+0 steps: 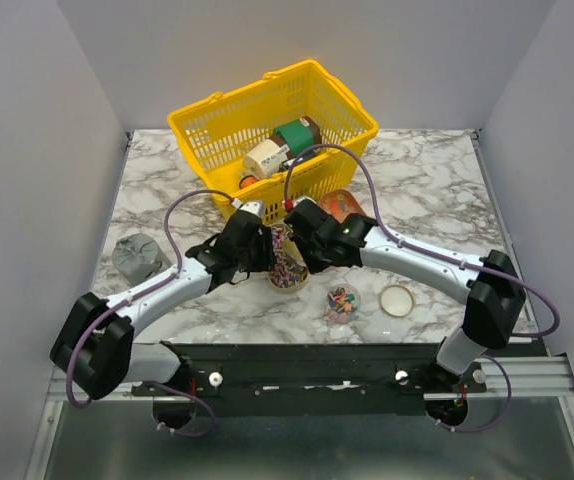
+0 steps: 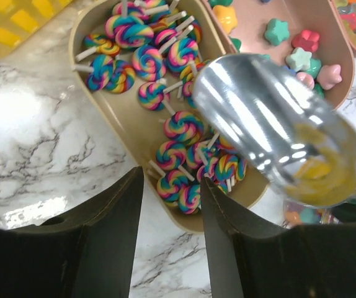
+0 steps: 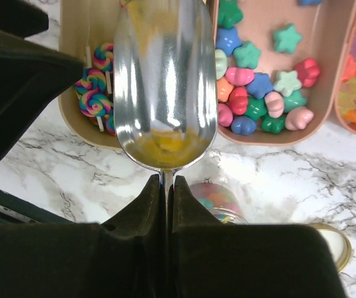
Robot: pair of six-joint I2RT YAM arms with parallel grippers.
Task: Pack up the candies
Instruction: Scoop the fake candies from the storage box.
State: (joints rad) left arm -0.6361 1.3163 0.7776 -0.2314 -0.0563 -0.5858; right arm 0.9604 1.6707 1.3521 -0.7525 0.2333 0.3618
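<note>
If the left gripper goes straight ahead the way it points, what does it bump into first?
Probably the swirly lollipops in the tan tray, just ahead of the left gripper; depth is unclear.

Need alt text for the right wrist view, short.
The right end effector pinches the thin handle of a shiny metal scoop, its bowl above a tan tray of rainbow swirl lollipops. Beside it, a pink tray holds star and shell candies; a small candy jar stands nearer the camera.
</note>
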